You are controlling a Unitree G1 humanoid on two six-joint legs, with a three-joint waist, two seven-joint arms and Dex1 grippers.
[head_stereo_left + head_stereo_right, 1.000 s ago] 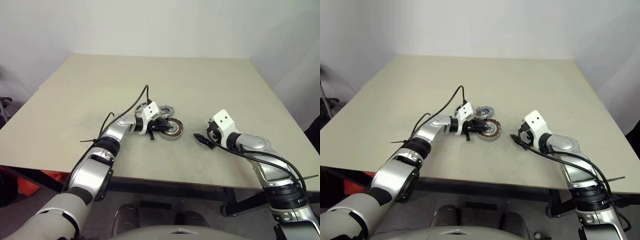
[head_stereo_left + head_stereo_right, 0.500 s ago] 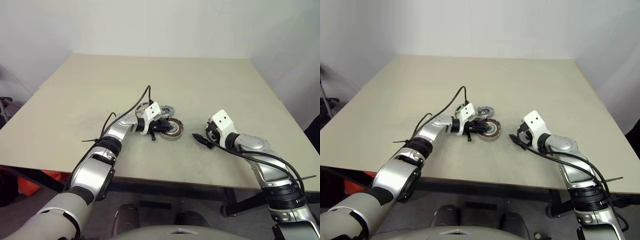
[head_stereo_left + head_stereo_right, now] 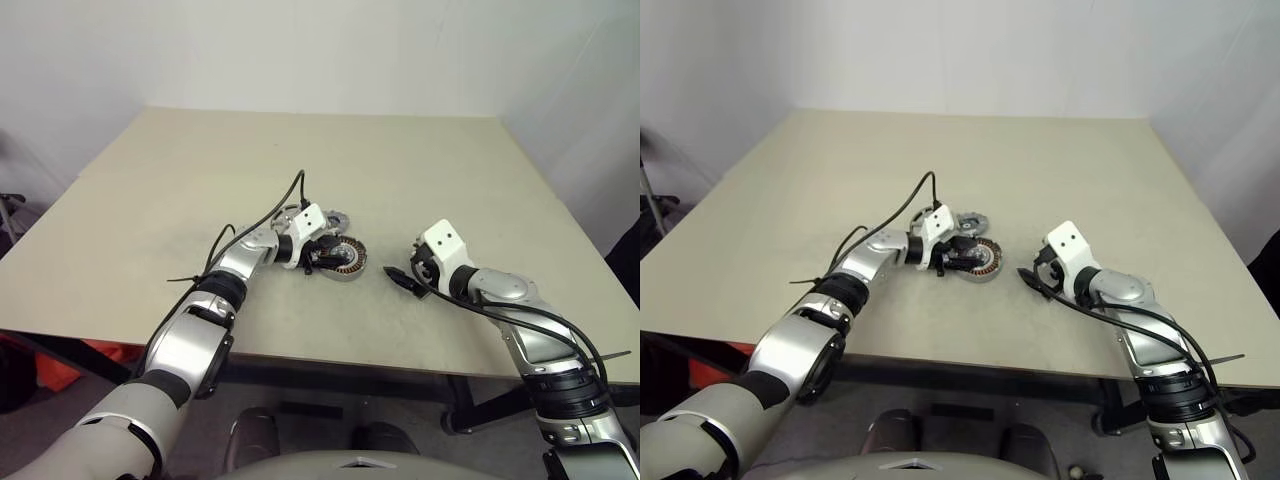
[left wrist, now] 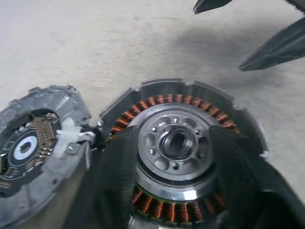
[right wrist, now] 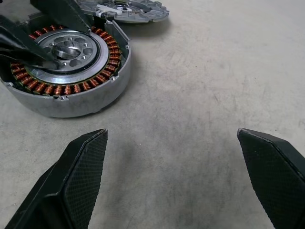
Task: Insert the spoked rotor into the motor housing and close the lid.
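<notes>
On table (image 3: 150,190): 1 motor housing (image 5: 66,71), 1 lid (image 4: 33,152), 1 spoked rotor.

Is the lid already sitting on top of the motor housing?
No. In the right wrist view the lid lies flat on the table beside the motor housing, whose copper windings are uncovered.

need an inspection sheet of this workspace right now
surface: beige table, matte
motor housing: upright on table, windings exposed
spoked rotor: on table beside the lid, not in the housing
lid: flat beside housing, not fitted
clutter: nothing seen
left tool: open, fingers straddling the housing's central hub
right tool: open, empty, near housing
cables: black cable looping off left wrist, another along right forearm
surroundings: white walls, red object under the table's left edge
</notes>
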